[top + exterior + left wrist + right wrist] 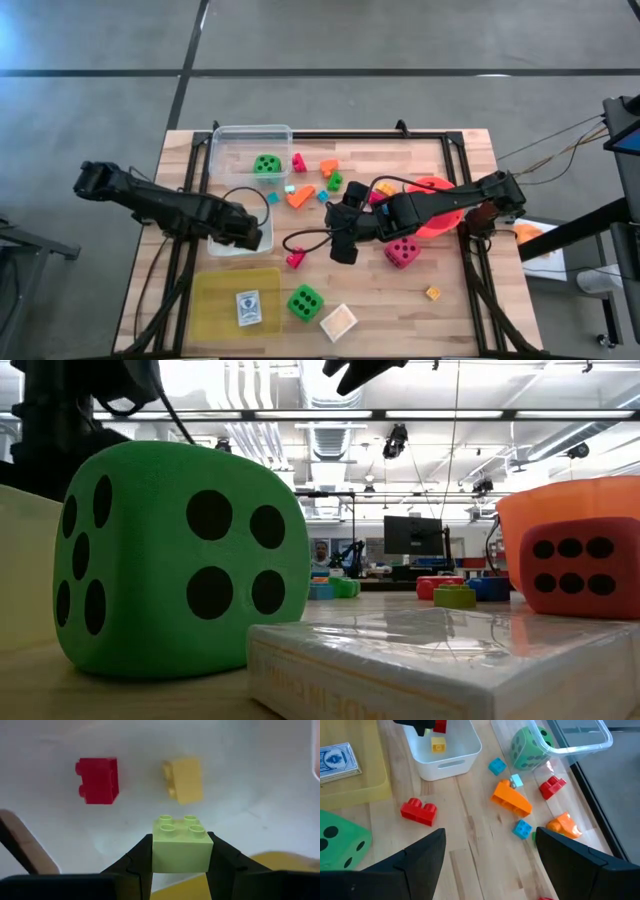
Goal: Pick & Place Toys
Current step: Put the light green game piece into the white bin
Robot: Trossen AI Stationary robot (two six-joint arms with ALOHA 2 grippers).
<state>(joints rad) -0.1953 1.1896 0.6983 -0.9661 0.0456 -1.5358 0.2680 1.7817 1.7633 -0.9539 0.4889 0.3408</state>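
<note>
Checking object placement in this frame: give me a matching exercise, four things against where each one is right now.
Things:
1. light green block
2. yellow block
3. card deck
4. pink die

Places:
A. on the yellow tray
B. between the left gripper fingers
C. on the bare table beside the orange bucket
D. lying inside the white bin

Pairs: 1-B, 2-D, 3-A, 4-C
</note>
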